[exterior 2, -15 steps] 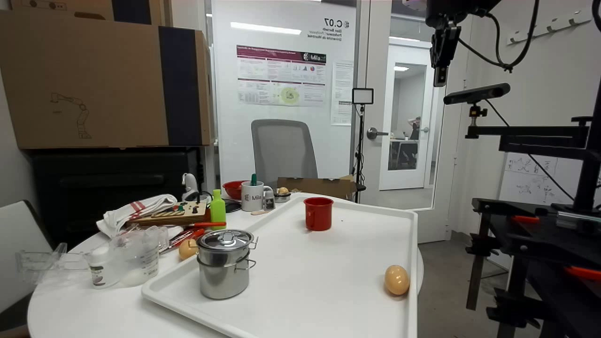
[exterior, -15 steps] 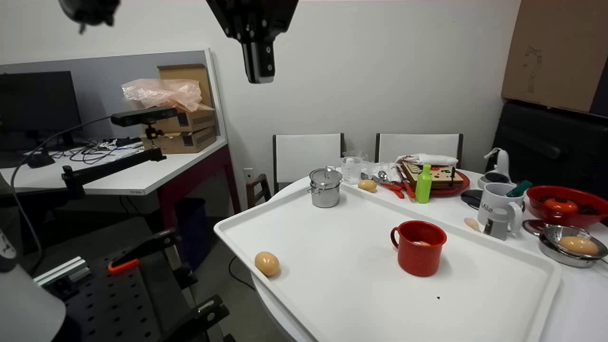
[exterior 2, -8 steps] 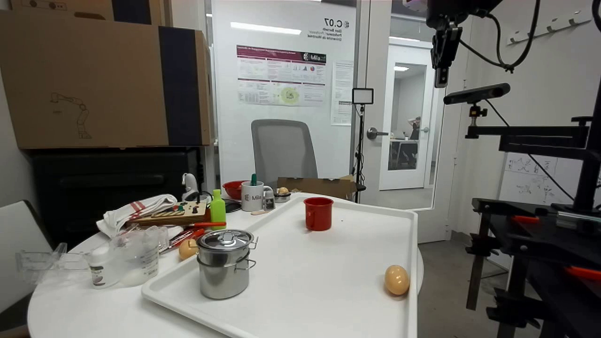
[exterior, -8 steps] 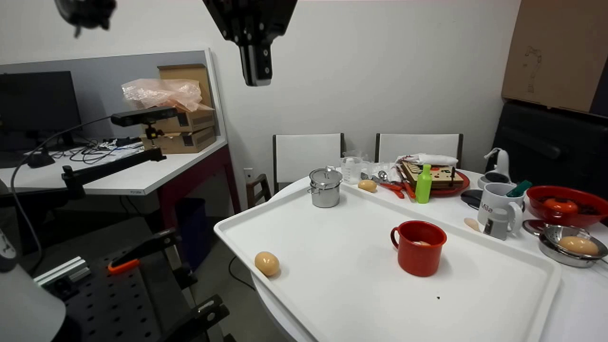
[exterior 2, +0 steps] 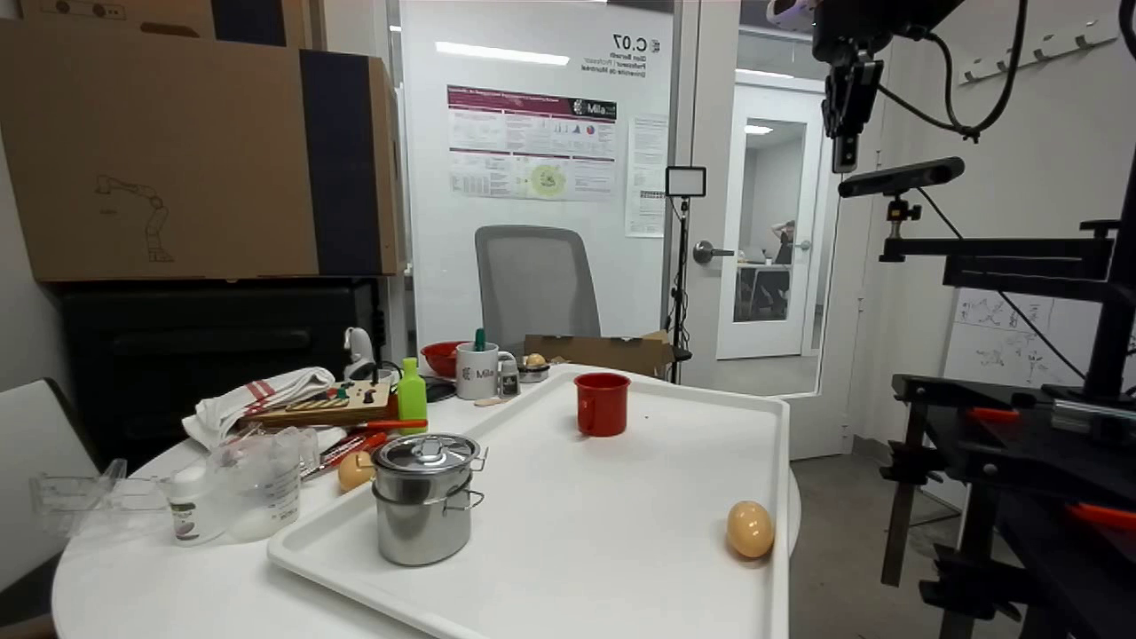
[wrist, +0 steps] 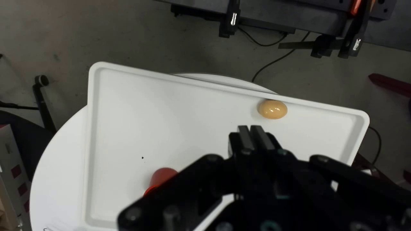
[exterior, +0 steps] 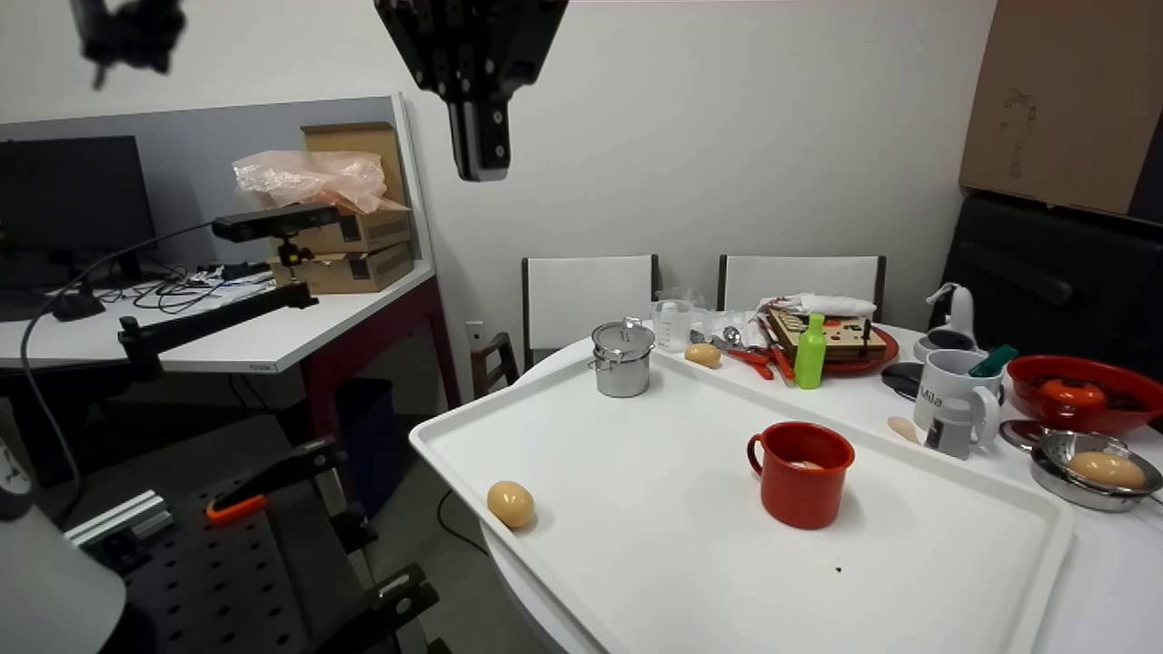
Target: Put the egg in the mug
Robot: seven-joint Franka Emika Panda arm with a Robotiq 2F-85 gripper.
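Lettering reads “Mila” on white mug (exterior 2: 473,383) and poster (exterior 2: 532,146), mirrored “C.07” on glass (exterior 2: 626,284). I have the gripper (wrist: 249,128) closed in mid-air; the egg (wrist: 272,109) lies on the tray (wrist: 199,83) by its rim, apart from the red mug (exterior: 801,486).

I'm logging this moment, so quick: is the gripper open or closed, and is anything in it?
Gripper: closed, with nothing held between its fingers; the egg lies apart from it on the white tray.
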